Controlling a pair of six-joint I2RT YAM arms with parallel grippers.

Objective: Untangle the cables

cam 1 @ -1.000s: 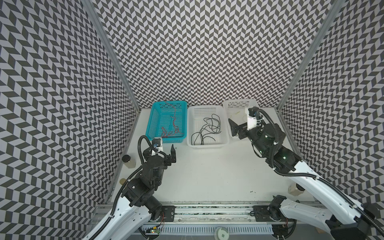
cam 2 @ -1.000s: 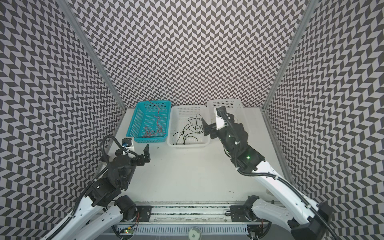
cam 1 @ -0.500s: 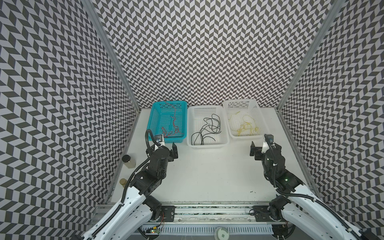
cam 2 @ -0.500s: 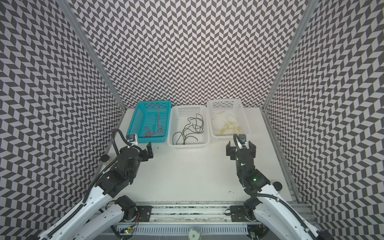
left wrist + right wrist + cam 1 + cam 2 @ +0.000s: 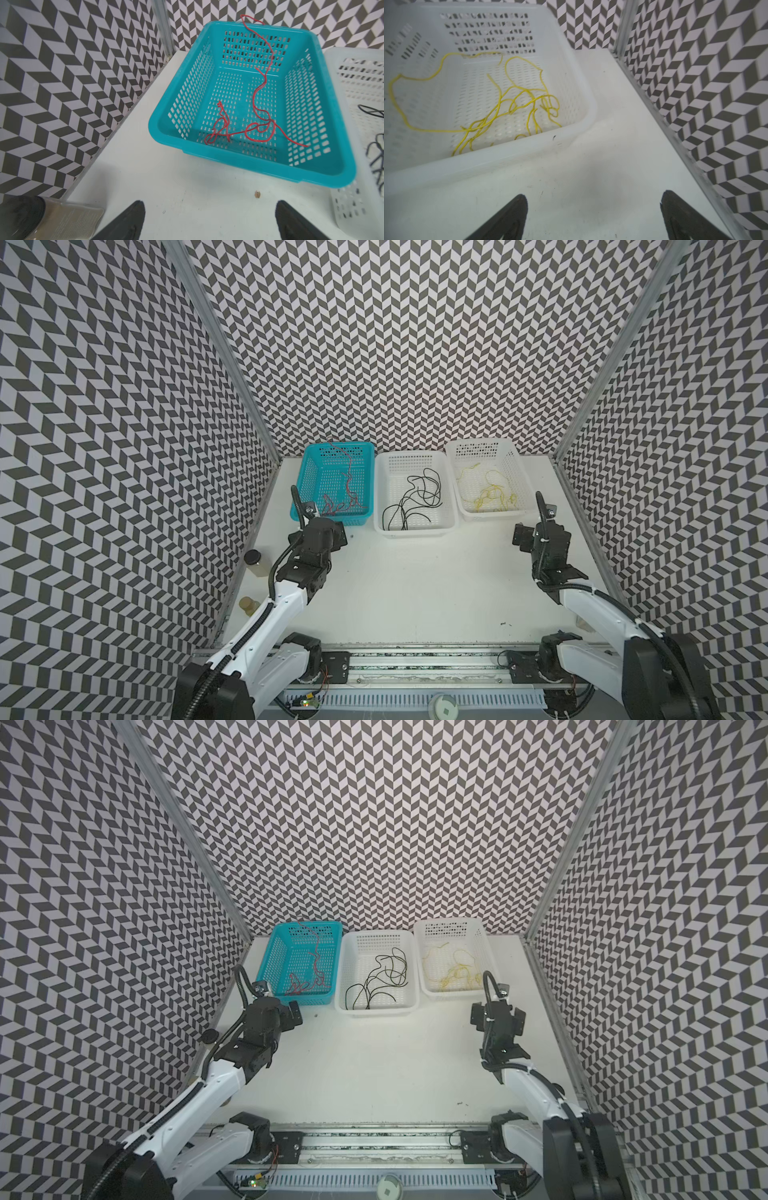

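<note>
The cables lie sorted in three baskets at the back of the table. Red cables (image 5: 341,501) (image 5: 257,128) are in the teal basket (image 5: 304,472), one end hanging over its far rim. Black cables (image 5: 415,497) are in the middle white basket (image 5: 380,526). Yellow cables (image 5: 492,493) (image 5: 500,104) are in the right white basket (image 5: 524,489). My left gripper (image 5: 332,531) (image 5: 209,205) hovers open over bare table just in front of the teal basket. My right gripper (image 5: 540,531) (image 5: 593,202) is open and empty in front of the right basket's near corner.
Two small jars (image 5: 254,562) (image 5: 248,605) stand in the gap by the left wall; one (image 5: 31,218) shows beside my left fingers. A tiny brown crumb (image 5: 257,193) lies before the teal basket. A metal wall rail (image 5: 675,135) runs close to my right gripper.
My right gripper has drawn back from over the right basket to the table in front of it, empty. My left gripper edged slightly towards the teal basket. Both stayed open.
</note>
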